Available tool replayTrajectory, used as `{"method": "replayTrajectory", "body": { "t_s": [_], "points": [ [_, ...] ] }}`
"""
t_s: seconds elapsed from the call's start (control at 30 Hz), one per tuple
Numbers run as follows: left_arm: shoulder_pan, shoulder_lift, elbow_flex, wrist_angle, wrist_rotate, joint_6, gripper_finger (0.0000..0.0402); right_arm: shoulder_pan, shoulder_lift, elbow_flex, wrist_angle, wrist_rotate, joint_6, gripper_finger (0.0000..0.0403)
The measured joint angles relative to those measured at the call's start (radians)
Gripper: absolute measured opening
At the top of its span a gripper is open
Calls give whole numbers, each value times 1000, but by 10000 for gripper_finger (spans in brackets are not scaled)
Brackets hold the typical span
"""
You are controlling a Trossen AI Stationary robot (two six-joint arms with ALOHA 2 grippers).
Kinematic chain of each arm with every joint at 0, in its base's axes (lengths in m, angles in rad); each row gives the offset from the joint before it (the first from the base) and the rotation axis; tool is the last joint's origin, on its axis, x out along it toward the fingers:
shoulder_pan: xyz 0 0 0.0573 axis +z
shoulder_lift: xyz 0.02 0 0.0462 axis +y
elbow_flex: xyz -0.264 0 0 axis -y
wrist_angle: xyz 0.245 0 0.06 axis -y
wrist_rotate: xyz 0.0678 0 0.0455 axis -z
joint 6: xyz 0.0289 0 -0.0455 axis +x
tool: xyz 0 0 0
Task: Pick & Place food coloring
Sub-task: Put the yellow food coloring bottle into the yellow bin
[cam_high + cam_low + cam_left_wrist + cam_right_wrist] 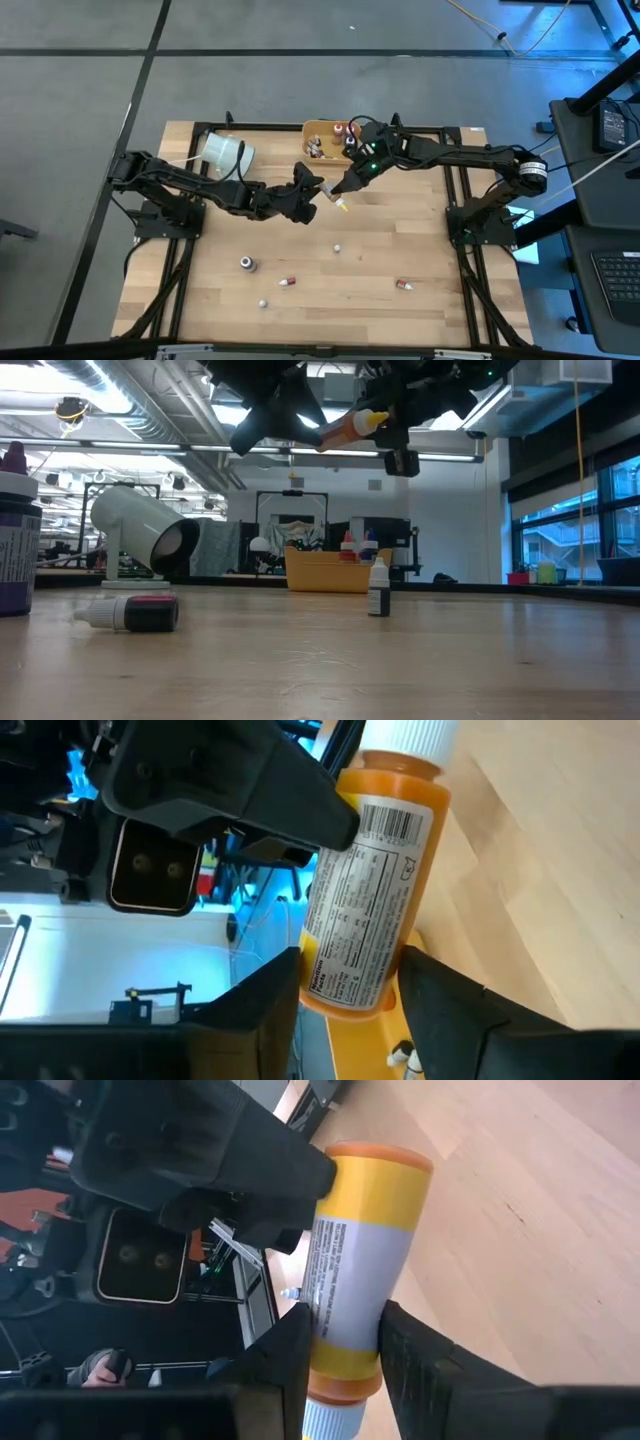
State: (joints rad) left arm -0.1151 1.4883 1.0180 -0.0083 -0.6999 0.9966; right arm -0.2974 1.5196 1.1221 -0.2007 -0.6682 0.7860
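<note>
Orange bottle (341, 203): a small dropper bottle with an orange body, white printed label and white cap, held in the air above the table's centre, clear of the wood.
Right gripper (344, 196): reaching in from 3 o'clock; in its wrist view the two dark fingers (283, 1363) press on either side of the bottle near the cap end, jaws clamped on it.
Left gripper (312, 186): reaching in from 9 o'clock, meeting the right one at mid-table; its wrist view shows its fingers (262, 1003) flanking the base end of the same bottle, seemingly pressed to it.
Low view: both grippers overlap high above the table, with the bottle (352, 426) tilted between them, cap towards 3 o'clock.
Orange bin (329, 140): at the table's 12 o'clock edge, with several small bottles standing in it.
White cup (223, 153): tilted on a stand at about 10 o'clock of the table.
Loose bottles: a dark one (246, 263) at 7 o'clock; a red-and-white one (287, 283) lying just beside 6 o'clock; another red-and-white one (404, 285) at 5 o'clock; a tiny white item (337, 247) near centre and another (263, 302) towards 7 o'clock, too small to identify.
Wooden table (400, 240): light butcher-block top on a black frame.
</note>
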Motion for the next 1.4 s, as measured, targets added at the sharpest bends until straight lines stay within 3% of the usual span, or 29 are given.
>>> {"method": "replayTrajectory", "body": {
  "t_s": [0.23, 0.77, 1.17, 1.4],
  "points": [
    [0, 0, -1, 10, -6, 90, 150, 0, 0, 0, 15, -10, 29, 112],
    [0, 1, -1, 13, -18, 151, 209, 3, 0, 0, 27, -25, 36, 112],
    [0, 1, -1, 4, 9, 97, 158, 2, 0, 0, 20, 15, 23, 113],
    [0, 1, -2, 0, -16, 90, 158, 2, 0, 0, 23, 43, -82, 130]
  ]
}}
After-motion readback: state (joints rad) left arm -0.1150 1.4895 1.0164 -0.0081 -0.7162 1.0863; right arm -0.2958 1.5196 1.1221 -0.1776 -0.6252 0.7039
